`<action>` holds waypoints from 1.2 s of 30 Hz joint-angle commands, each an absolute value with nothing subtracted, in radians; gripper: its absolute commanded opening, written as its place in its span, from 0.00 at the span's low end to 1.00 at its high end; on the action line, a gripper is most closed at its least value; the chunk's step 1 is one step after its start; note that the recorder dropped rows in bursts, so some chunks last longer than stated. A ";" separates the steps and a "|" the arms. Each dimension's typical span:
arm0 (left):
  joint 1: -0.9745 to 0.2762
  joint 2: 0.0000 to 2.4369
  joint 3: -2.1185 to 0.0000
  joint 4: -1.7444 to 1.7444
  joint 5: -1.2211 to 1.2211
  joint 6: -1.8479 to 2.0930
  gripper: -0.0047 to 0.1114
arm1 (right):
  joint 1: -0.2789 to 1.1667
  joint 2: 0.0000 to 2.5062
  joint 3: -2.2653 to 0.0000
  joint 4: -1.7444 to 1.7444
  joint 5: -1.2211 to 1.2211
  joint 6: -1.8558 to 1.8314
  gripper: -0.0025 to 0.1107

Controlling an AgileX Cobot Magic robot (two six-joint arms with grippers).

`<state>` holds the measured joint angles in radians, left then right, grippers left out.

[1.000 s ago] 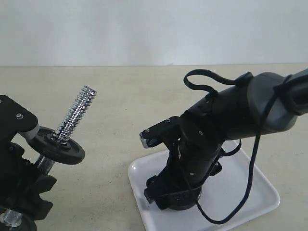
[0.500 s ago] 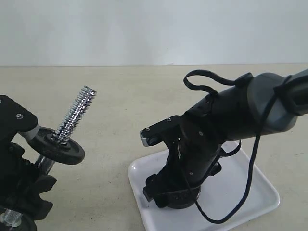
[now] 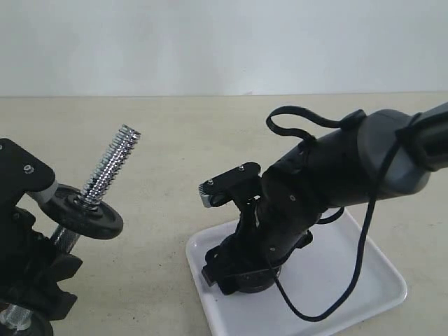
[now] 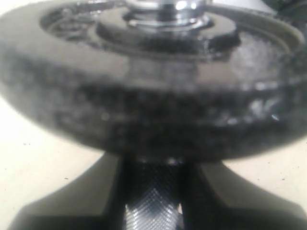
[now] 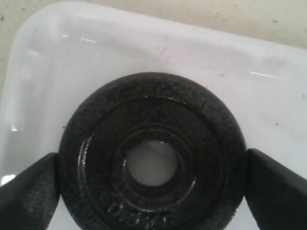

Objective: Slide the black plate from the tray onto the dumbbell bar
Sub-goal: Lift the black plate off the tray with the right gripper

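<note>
Where the right arm reaches down over the tray (image 3: 343, 283), the right gripper (image 5: 152, 160) stands directly above the plate (image 5: 153, 108). The plate lies flat on the tray floor, near one rounded corner, with white tray surface showing through its centre hole. The right fingers (image 5: 29, 191) are spread to the plate's full width, one on each side, with each pad against the outer rim. No gap shows at either contact. In the exterior view the gripper body hides most of the plate.

At the left edge of the exterior view, the left gripper (image 4: 153, 201) is closed on the bar (image 3: 112, 161). Its fingers (image 4: 72, 211) clamp the knurled section from both sides. The bar is tilted, with its threaded end pointing up and toward the tray side, well apart from the tray. A second plate (image 3: 87, 213) already sits on the bar just above the fingers. The thread above it is bare.

Tray and both arms rest on a beige table (image 3: 175, 140).
</note>
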<state>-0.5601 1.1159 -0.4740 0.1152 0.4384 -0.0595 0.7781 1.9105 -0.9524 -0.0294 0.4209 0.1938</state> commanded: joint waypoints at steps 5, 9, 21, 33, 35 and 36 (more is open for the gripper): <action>-0.568 1.089 -0.513 0.123 0.116 -0.070 0.08 | 0.778 1.913 -0.910 0.048 0.499 0.219 0.02; -0.568 1.089 -0.513 0.123 0.129 -0.070 0.08 | 0.778 1.874 -0.910 0.048 0.517 0.219 0.02; -0.568 1.089 -0.513 0.123 0.151 -0.059 0.08 | 0.778 1.806 -0.910 0.041 0.546 0.221 0.02; -0.568 1.089 -0.513 0.123 0.157 -0.059 0.08 | 0.778 1.717 -0.910 0.034 0.543 0.221 0.02; -0.568 1.089 -0.513 0.123 0.157 -0.059 0.08 | 0.778 1.698 -0.910 0.029 0.542 0.219 0.02; -0.568 1.089 -0.513 0.123 0.157 -0.059 0.08 | 0.778 1.689 -0.910 0.030 0.542 0.219 0.02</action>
<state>-0.5601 1.1159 -0.4740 0.1179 0.4364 -0.0557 0.7781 1.7307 -0.9063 0.0349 0.5570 0.2195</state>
